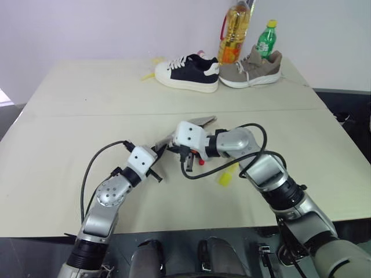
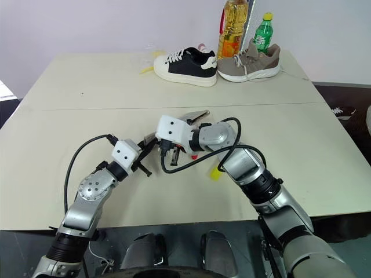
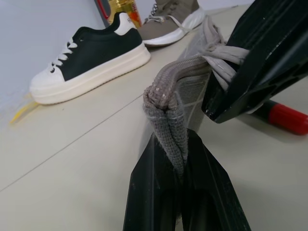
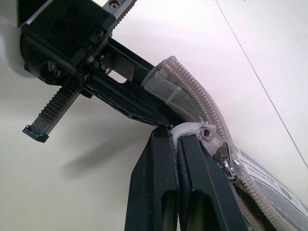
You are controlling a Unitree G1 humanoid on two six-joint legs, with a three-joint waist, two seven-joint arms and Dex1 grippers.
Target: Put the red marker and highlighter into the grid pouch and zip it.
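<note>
The grid pouch (image 1: 202,121) is held up off the table between both grippers, grey with white lines. My left gripper (image 3: 179,144) is shut on the pouch's end corner. My right gripper (image 4: 177,134) is shut on the fabric tab at the zip's slider (image 4: 208,134), right beside the left fingers. The zip looks open past the slider in the right wrist view. The red marker (image 1: 201,162) lies on the table under the right hand, also in the left wrist view (image 3: 288,119). The yellow highlighter (image 1: 227,175) lies on the table by the right forearm.
At the table's far edge stand a black-and-white sneaker (image 1: 186,73), a grey sneaker (image 1: 252,69), an oil bottle (image 1: 235,32) and a green bottle (image 1: 266,39). A yellow scrap (image 1: 148,75) lies beside the sneaker. A seam (image 1: 87,114) crosses the table.
</note>
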